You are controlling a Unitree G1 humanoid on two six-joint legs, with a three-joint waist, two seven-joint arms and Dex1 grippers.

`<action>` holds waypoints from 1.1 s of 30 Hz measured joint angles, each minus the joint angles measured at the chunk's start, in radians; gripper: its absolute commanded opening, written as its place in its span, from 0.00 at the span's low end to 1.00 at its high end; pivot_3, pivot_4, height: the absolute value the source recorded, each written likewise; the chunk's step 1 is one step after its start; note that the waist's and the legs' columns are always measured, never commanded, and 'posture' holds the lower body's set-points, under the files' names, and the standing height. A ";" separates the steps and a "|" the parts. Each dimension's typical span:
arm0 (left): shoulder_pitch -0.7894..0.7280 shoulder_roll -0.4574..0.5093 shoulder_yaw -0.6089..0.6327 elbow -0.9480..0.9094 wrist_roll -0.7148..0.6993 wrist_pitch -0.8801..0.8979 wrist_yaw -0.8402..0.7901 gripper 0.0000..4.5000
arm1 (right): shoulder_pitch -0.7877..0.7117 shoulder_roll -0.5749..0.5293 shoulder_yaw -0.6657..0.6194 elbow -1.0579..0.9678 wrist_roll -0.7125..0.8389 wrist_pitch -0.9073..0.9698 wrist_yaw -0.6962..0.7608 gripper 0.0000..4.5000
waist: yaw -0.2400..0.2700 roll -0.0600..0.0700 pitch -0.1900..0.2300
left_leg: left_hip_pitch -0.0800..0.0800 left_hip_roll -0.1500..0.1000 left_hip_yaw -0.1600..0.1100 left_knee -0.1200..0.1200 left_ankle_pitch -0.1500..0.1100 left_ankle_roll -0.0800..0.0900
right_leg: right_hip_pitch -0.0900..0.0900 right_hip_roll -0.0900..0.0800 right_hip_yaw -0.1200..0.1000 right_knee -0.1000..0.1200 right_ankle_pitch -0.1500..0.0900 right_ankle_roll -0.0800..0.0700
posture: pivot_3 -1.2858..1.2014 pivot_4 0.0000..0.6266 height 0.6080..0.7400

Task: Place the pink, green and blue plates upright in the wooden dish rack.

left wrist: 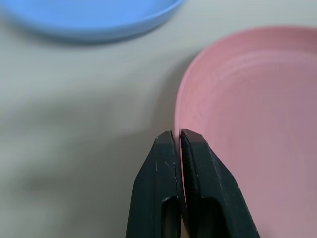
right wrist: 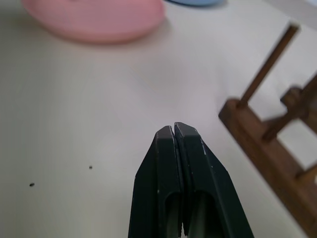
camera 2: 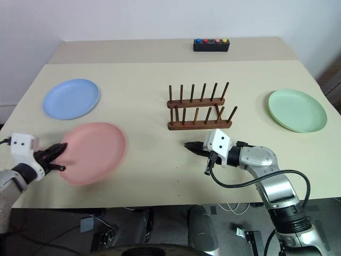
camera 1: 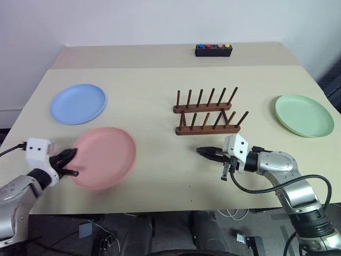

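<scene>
From my remote station, head cam: the left gripper (camera 1: 71, 162) has its fingers (left wrist: 195, 163) pinched tight on the near-left rim of the pink plate (camera 1: 104, 157). In the left wrist cam the rim sits between the two black fingers, no gap visible. The plate is at the front left of the table (camera 1: 160, 85), tilted, its far edge blurred; I can't confirm whether the underside touches the table.

Blue plate (camera 1: 78, 103) lies flat on the table, behind and slightly left of the pink one, apart from it. Green plate (camera 1: 304, 115) lies flat at the far right, near the table edge, well apart from the rest.

Dish rack (camera 1: 206, 113) stands approx. centre of the table, two rails w/ upright pegs, no plate in it. Some pegs on the front rail lean to the right.

Right gripper (camera 1: 200, 151) is in front of the rack, pointing left toward the pink plate, fingers (right wrist: 190, 148) pressed together and holding nothing. Right wrist cam confirms: fingertips meet, bare table beneath, rack corner beside them, pink plate further off. I can't tell from these views whether the tips touch the table.

Black box w/ coloured buttons (camera 1: 213, 49) sits at the far back of the table, behind the rack, well apart from it.
</scene>
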 measured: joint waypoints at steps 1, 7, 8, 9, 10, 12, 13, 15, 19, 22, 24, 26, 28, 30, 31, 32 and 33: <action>-0.041 -0.005 -0.007 -0.009 -0.002 0.000 0.015 0.01 | -0.018 0.000 0.004 -0.013 -0.003 0.000 -0.004 0.00 | 0.001 0.000 0.000 | 0.000 0.000 0.000 0.000 0.000 0.000 | 0.000 0.000 0.000 0.000 0.000 0.000 | 0.52 0.24 1.00; -0.388 -0.030 -0.044 -0.001 0.038 0.005 0.216 0.01 | -0.134 -0.001 0.009 -0.041 -0.054 0.005 -0.055 0.00 | 0.003 -0.003 0.001 | -0.005 0.000 -0.001 0.001 0.000 0.000 | -0.004 0.000 -0.001 0.000 0.002 0.004 | 0.52 0.24 1.00; -0.436 -0.032 -0.053 -0.001 0.046 0.005 0.241 0.01 | -0.150 -0.001 0.009 -0.042 -0.063 0.004 -0.064 0.00 | 0.003 -0.002 0.001 | -0.005 0.000 -0.001 0.001 0.000 0.000 | -0.004 0.000 -0.001 0.000 0.002 0.004 | 0.52 0.24 1.00; -0.489 -0.037 -0.068 -0.004 0.056 0.003 0.268 0.01 | -0.168 -0.001 0.012 -0.041 -0.082 0.000 -0.076 0.00 | 0.002 -0.003 0.001 | -0.006 0.000 -0.001 0.000 0.000 0.000 | -0.005 0.000 -0.001 0.000 0.002 0.004 | 0.52 0.24 1.00; -0.531 -0.042 -0.087 -0.012 0.067 -0.001 0.285 0.01 | -0.188 0.000 0.018 -0.040 -0.105 -0.014 -0.090 0.00 | 0.000 -0.002 0.001 | -0.007 0.000 -0.001 0.000 0.000 0.000 | -0.007 0.000 -0.001 0.000 0.002 0.004 | 0.52 0.24 1.00; -0.587 -0.063 -0.140 -0.021 0.093 -0.015 0.313 0.01 | -0.237 -0.001 0.037 -0.018 -0.170 -0.052 -0.117 0.00 | -0.002 -0.002 0.001 | -0.009 0.000 -0.001 -0.001 0.000 0.000 | -0.009 0.000 -0.001 0.001 0.003 0.004 | 0.52 0.24 1.00; -0.596 -0.073 -0.161 -0.027 0.099 -0.020 0.319 0.00 | -0.253 -0.001 0.044 -0.011 -0.192 -0.065 -0.127 0.06 | -0.003 -0.002 0.001 | -0.009 0.000 -0.001 -0.001 0.000 0.000 | -0.009 0.000 -0.001 0.001 0.002 0.004 | 0.52 0.24 1.00; -0.617 -0.099 -0.220 -0.027 0.135 -0.031 0.341 0.00 | -0.289 0.008 0.056 0.015 -0.233 -0.079 -0.152 0.20 | -0.003 -0.002 0.001 | -0.009 0.000 -0.001 -0.001 0.000 0.000 | -0.010 0.000 -0.001 0.001 0.002 0.004 | 0.52 0.24 1.00; -0.678 -0.175 -0.314 -0.035 0.185 -0.039 0.383 0.00 | -0.374 0.030 0.082 0.047 -0.334 -0.164 -0.225 0.63 | 0.000 -0.002 0.002 | -0.010 -0.001 -0.001 0.000 0.001 -0.001 | -0.010 0.000 -0.001 0.001 0.003 0.004 | 0.52 0.24 1.00; -0.702 -0.224 -0.354 -0.056 0.201 -0.039 0.403 0.00 | -0.420 0.040 0.096 0.051 -0.389 -0.225 -0.260 0.74 | -0.001 -0.002 0.002 | -0.010 -0.001 -0.001 -0.001 0.001 -0.001 | -0.010 0.000 -0.001 0.001 0.003 0.004 | 0.52 0.24 1.00; -0.712 -0.250 -0.375 -0.065 0.206 -0.038 0.413 0.00 | -0.422 0.048 0.113 0.067 -0.412 -0.249 -0.265 0.74 | -0.001 -0.002 0.002 | -0.010 -0.001 -0.001 -0.001 0.001 -0.001 | -0.010 0.000 -0.001 0.001 0.003 0.004 | 0.52 0.24 1.00; -0.732 -0.295 -0.383 -0.066 0.207 -0.037 0.434 0.00 | -0.424 0.060 0.141 0.092 -0.445 -0.279 -0.272 0.74 | 0.000 -0.003 0.002 | -0.010 -0.001 -0.001 0.000 0.001 -0.001 | -0.010 0.000 -0.001 0.001 0.003 0.004 | 0.52 0.24 1.00; -0.760 -0.324 -0.398 -0.070 0.211 -0.037 0.445 0.00 | -0.429 0.072 0.171 0.113 -0.474 -0.314 -0.281 0.74 | 0.000 -0.003 0.002 | -0.010 -0.001 -0.001 0.000 0.001 -0.001 | -0.010 0.000 -0.001 0.001 0.003 0.004 | 0.52 0.24 1.00; -0.773 -0.346 -0.405 -0.074 0.215 -0.034 0.461 0.00 | -0.434 0.072 0.176 0.127 -0.486 -0.338 -0.284 0.74 | -0.001 -0.003 0.002 | -0.010 -0.001 -0.001 0.000 0.001 -0.001 | -0.010 0.000 -0.001 0.001 0.003 0.004 | 0.52 0.24 1.00; -0.777 -0.362 -0.406 -0.074 0.215 -0.030 0.469 0.00 | -0.438 0.072 0.178 0.137 -0.497 -0.350 -0.286 0.74 | -0.001 -0.003 0.002 | -0.010 -0.001 -0.001 0.000 0.001 -0.001 | -0.010 0.000 -0.001 0.001 0.003 0.004 | 0.52 0.24 1.00; -0.778 -0.371 -0.410 -0.074 0.215 -0.026 0.474 0.00 | -0.441 0.073 0.180 0.147 -0.507 -0.359 -0.290 0.74 | -0.001 -0.003 0.002 | -0.010 -0.001 -0.001 0.000 0.001 -0.001 | -0.010 0.000 -0.001 0.001 0.003 0.004 | 0.52 0.24 1.00; -0.778 -0.380 -0.417 -0.076 0.216 -0.018 0.476 0.00 | -0.442 0.073 0.182 0.162 -0.523 -0.371 -0.297 0.74 | -0.001 -0.003 0.002 | -0.010 -0.001 -0.001 0.000 0.001 -0.001 | -0.010 0.000 -0.001 0.001 0.003 0.004 | 0.52 0.24 1.00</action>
